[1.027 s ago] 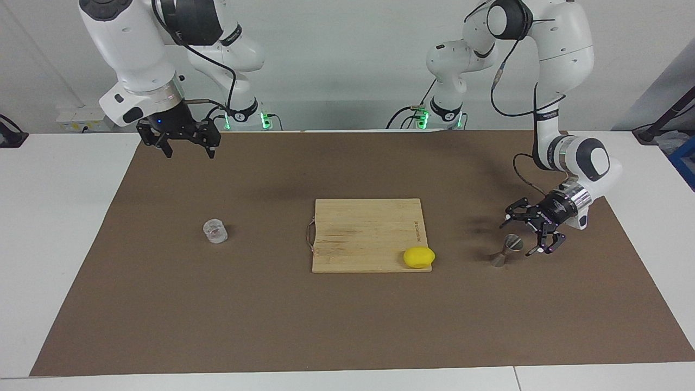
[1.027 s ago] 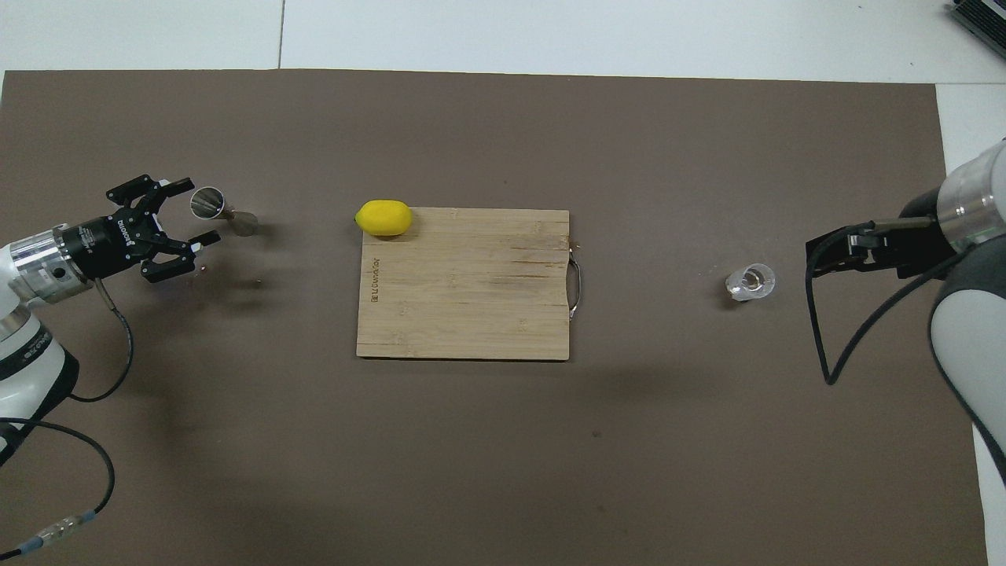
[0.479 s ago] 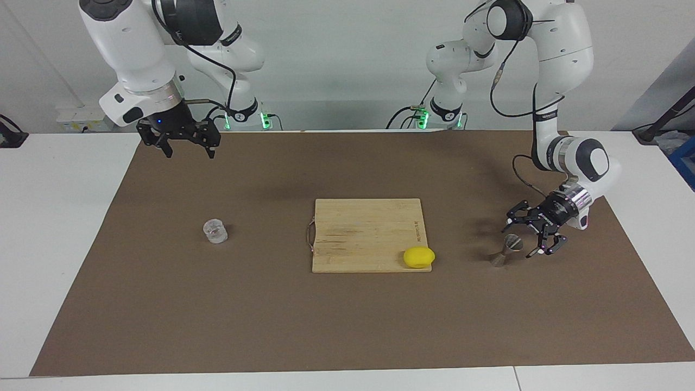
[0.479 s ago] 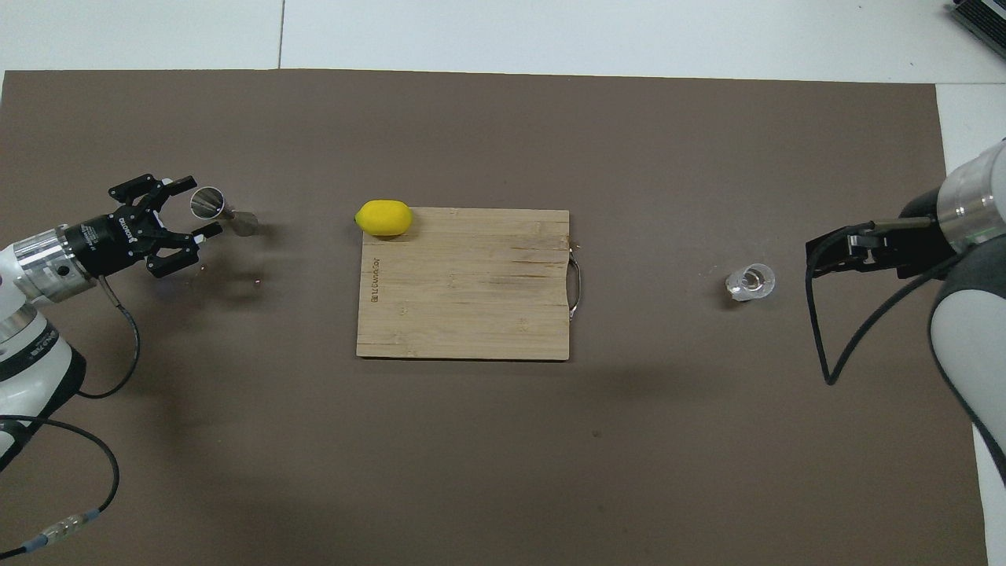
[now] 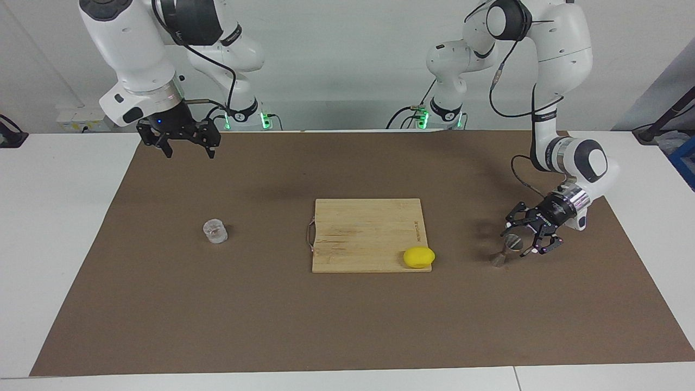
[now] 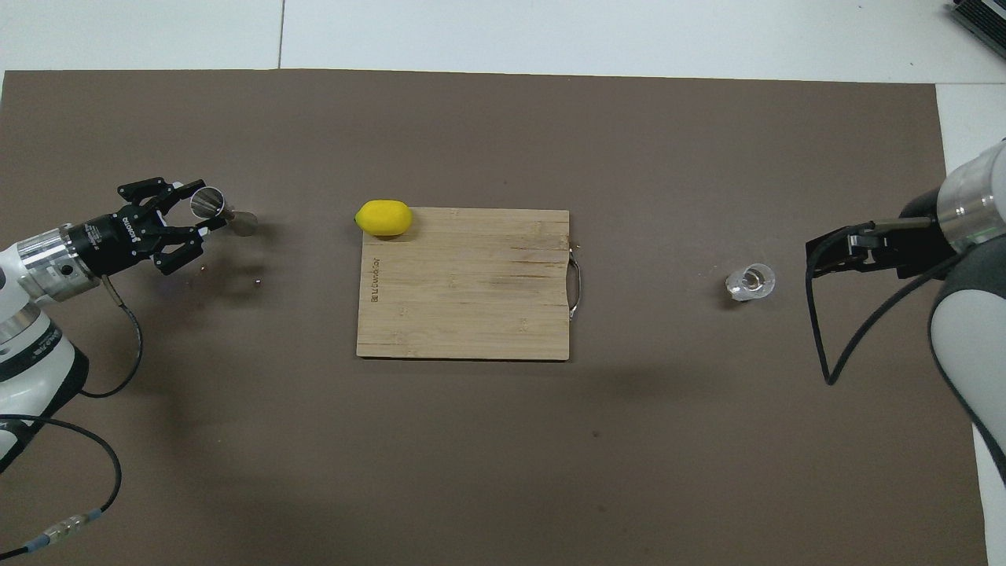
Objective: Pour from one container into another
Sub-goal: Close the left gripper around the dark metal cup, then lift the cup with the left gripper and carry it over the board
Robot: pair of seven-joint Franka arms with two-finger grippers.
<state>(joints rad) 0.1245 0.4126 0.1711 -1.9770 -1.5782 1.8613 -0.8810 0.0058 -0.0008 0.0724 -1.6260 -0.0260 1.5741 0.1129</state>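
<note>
The metal jigger (image 5: 500, 258) stands on the brown mat toward the left arm's end; it also shows in the overhead view (image 6: 240, 223). My left gripper (image 5: 518, 242) is open and low, lying sideways, with its fingers on either side of the jigger's upper cone (image 6: 206, 203). I cannot tell whether they touch it. The clear glass cup (image 5: 215, 231) stands on the mat toward the right arm's end, and shows in the overhead view (image 6: 750, 283). My right gripper (image 5: 189, 153) is open and empty, and waits high over the mat's edge at the robots' end.
A wooden cutting board (image 5: 369, 231) with a metal handle lies in the middle of the mat. A yellow lemon (image 5: 418, 257) rests on the board's corner that is toward the jigger and farther from the robots. The brown mat (image 5: 347, 326) covers the white table.
My left gripper has barely moved, and its fingers are now closing around the jigger's upper cone. The right arm, the cup, the board and the lemon have not moved.
</note>
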